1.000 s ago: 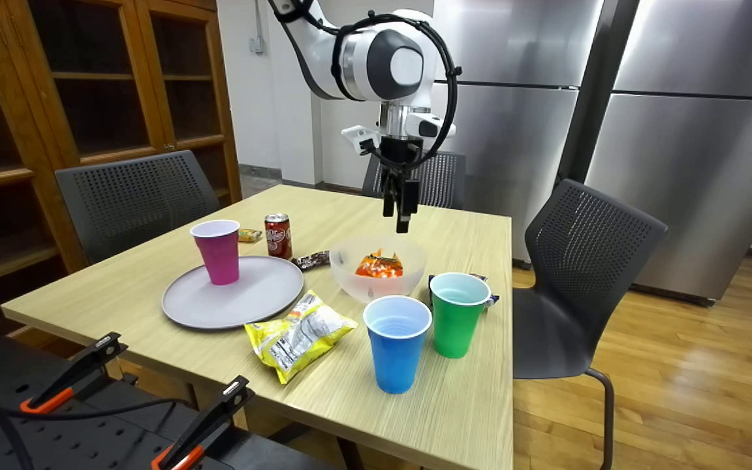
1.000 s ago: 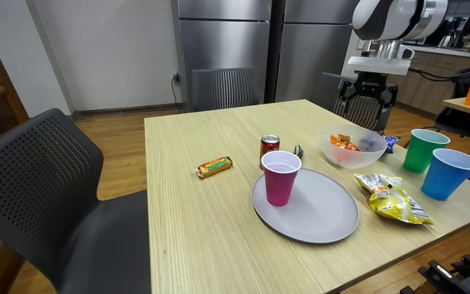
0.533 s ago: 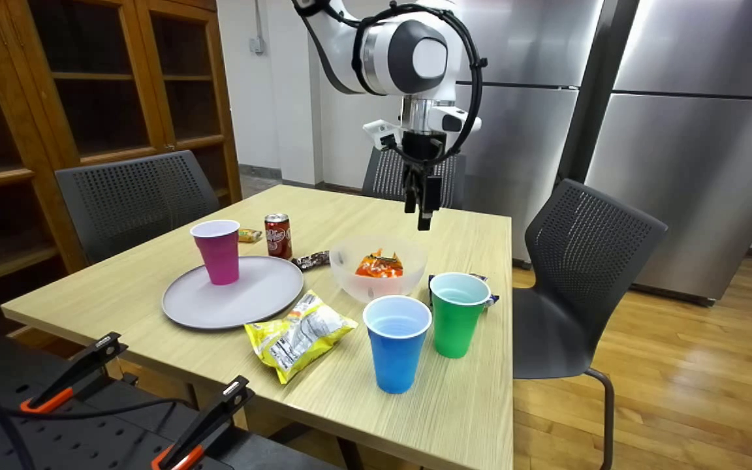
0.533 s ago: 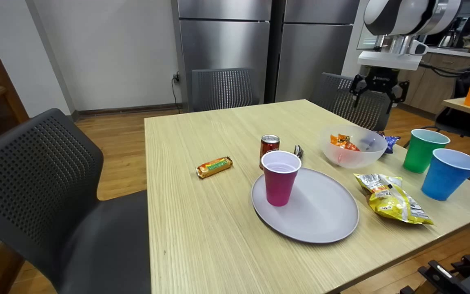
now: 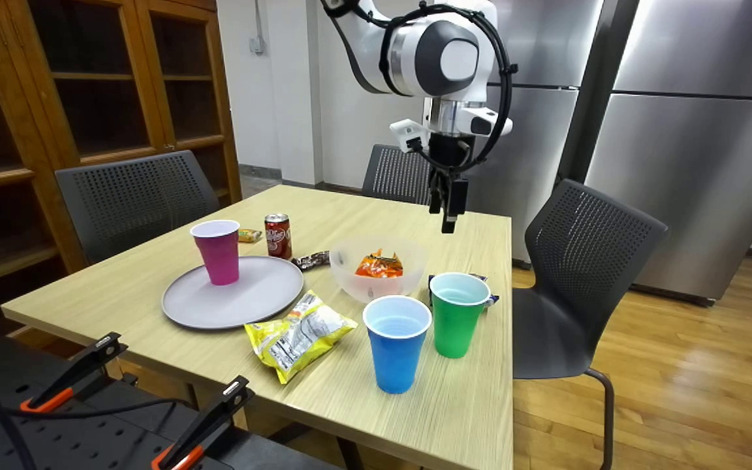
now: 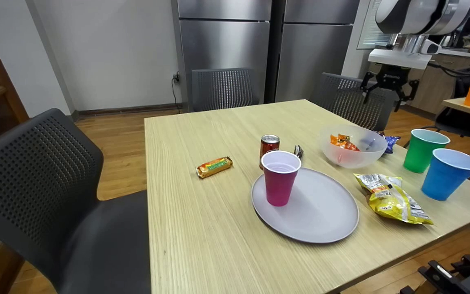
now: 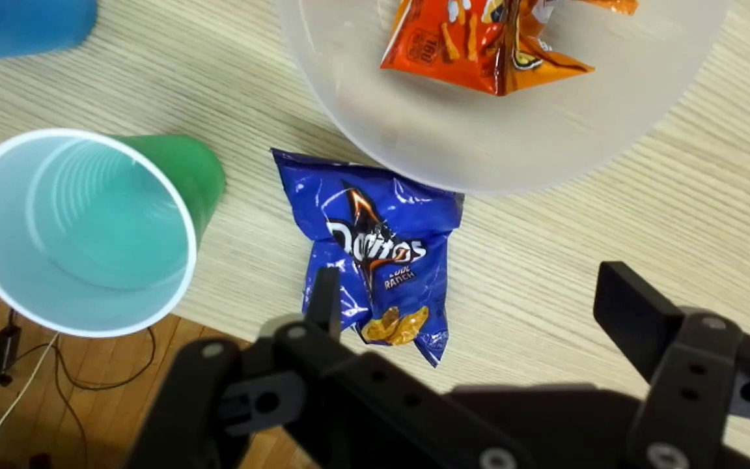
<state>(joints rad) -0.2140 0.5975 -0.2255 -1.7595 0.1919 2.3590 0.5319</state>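
My gripper (image 7: pixel 476 298) hangs open above the table with nothing between its fingers (image 7: pixel 635 319). In the wrist view a blue Doritos bag (image 7: pixel 381 241) lies flat below, nearer the left finger, which overlaps its lower left part in the picture. The bag touches or lies just under the edge of a translucent bowl (image 7: pixel 512 150), which holds an orange snack bag (image 7: pixel 453 45). To its left stands a green cup (image 7: pixel 202 172). In an exterior view the gripper (image 6: pixel 382 103) is beyond the bowl, well above the tabletop; elsewhere the green cup (image 5: pixel 452 326) hides most of the Doritos bag.
A blue cup (image 5: pixel 397 359) and a yellow chip bag (image 5: pixel 301 333) lie toward the table's near side. A grey plate (image 6: pixel 316 220) carries a magenta cup (image 6: pixel 280 183). Beside it are a soda can (image 5: pixel 278 236), a dark wrapper (image 5: pixel 312 260) and a gold-wrapped bar (image 6: pixel 214 167). Chairs surround the table.
The arm has moved steadily to the right in both exterior views, from behind the bowl toward the table's side edge. The gripper has stayed open; the objects have not moved.
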